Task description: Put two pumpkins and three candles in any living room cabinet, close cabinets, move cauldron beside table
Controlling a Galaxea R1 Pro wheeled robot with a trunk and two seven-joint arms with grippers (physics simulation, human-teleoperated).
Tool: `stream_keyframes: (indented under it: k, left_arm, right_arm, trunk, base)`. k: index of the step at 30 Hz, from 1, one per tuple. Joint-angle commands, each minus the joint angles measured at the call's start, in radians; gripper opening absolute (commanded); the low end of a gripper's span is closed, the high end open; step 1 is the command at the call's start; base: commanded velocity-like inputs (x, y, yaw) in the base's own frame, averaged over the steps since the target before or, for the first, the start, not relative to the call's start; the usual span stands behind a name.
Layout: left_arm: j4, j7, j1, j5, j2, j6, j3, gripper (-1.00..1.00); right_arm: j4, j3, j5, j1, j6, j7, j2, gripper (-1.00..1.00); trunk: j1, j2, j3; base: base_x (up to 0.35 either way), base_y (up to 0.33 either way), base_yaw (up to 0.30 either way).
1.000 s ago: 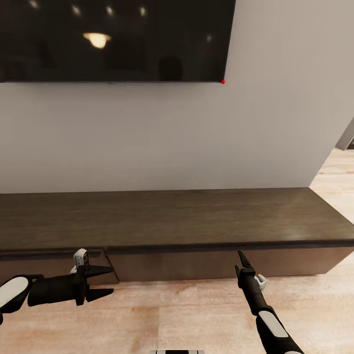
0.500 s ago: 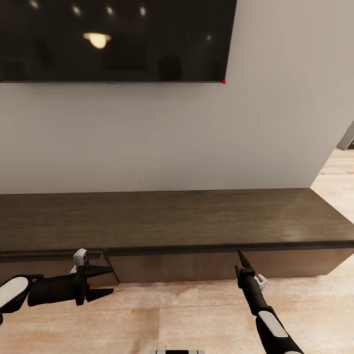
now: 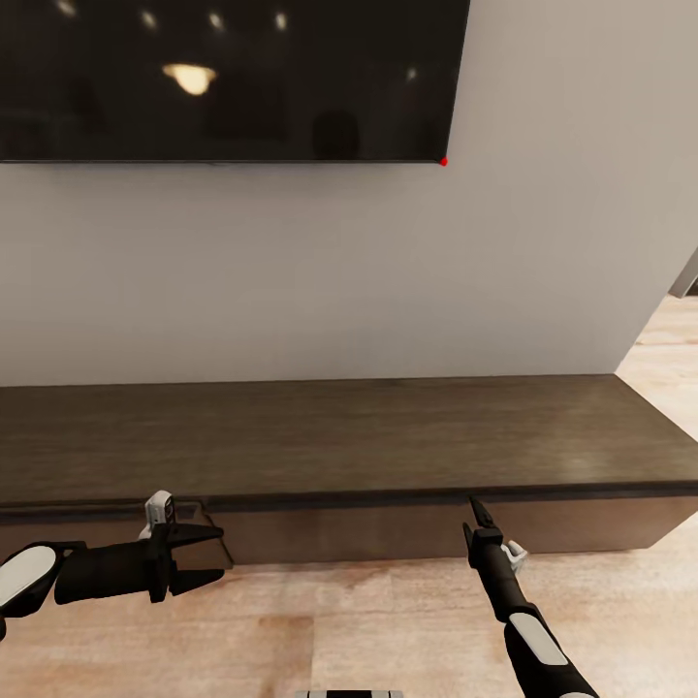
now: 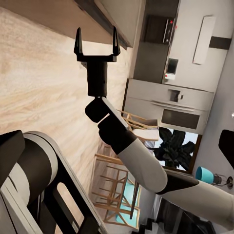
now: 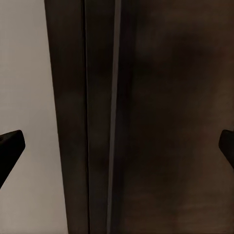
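The long dark-brown cabinet (image 3: pixel 339 436) runs along the wall in front of me, its flat top bare. My left gripper (image 3: pixel 219 553) hangs open just before the cabinet's front, beside a vertical seam between two fronts. My right gripper (image 3: pixel 475 506) points at the front further right and holds nothing. The left wrist view shows it (image 4: pixel 96 41) open. In the right wrist view the dark front (image 5: pixel 165 122) stands close between the spread fingertips (image 5: pixel 9 146). The pumpkins, candles, cauldron and table are out of view.
A black TV screen (image 3: pixel 223 78) hangs on the white wall above the cabinet. Light wood floor (image 3: pixel 368 611) lies under both arms. The wall ends at the right, past the cabinet's end. The left wrist view shows kitchen units with an oven (image 4: pixel 170 105) and wooden chairs (image 4: pixel 122 195).
The whole picture has shifted slightly, so the camera moved a little. Both arms keep their place, and both grippers are as open as before.
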Motion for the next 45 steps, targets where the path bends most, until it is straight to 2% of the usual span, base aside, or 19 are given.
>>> stream_keyframes:
  k: [1,42,43,45]
  left_arm:
    - [0.001,-0.010,-0.002,-0.006,0.001,0.000,-0.003,1.00]
    - [0.001,-0.010,-0.002,-0.006,0.001,0.000,-0.003,1.00]
    - [0.000,-0.010,-0.002,-0.006,0.001,0.000,-0.003,1.00]
    - [0.001,-0.010,-0.002,-0.006,0.001,0.000,-0.004,1.00]
  right_arm:
    - [0.000,-0.004,-0.008,-0.001,0.010,0.003,0.001,1.00]
    - [0.000,-0.003,-0.006,-0.001,0.010,0.003,0.007,1.00]
    - [0.000,-0.004,-0.006,-0.001,0.010,0.003,0.007,-1.00]
    - [0.000,-0.003,-0.006,-0.001,0.010,0.003,0.007,-1.00]
  trunk:
    - [0.000,0.000,-0.001]
    - [0.000,0.000,-0.001]
    - [0.000,0.000,-0.001]
    - [0.000,0.000,-0.001]
  base:
    - [0.003,0.000,0.000]
    - [0.024,0.000,0.000]
    - [0.002,0.000,0.000]
    - [0.001,0.000,0.000]
